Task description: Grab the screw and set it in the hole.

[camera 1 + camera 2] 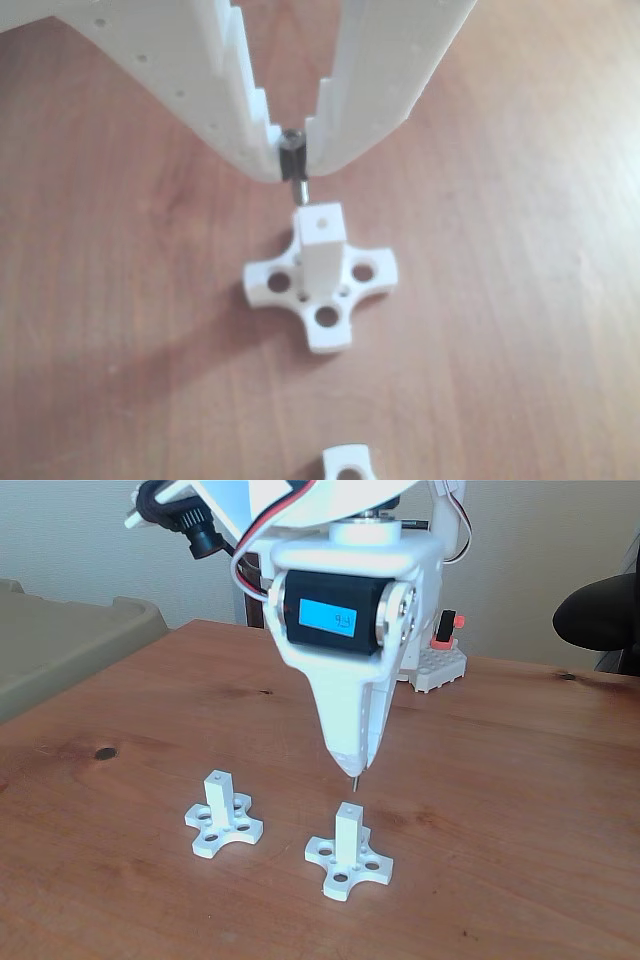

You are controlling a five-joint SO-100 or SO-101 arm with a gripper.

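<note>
Where the other view centres, the fingers (293, 158) are pinched on the screw (294, 160), head up, its tip hanging just above the hole (322, 223) in the post's (322, 250) top face, not entered. Fixed view: fingers (351, 765) at mid-frame, screw (352, 774) tip protruding below, a gap apart from the post (348, 832) standing lower centre on the wooden counter (500, 780). Second post (219, 798), lower left, well apart.
</note>
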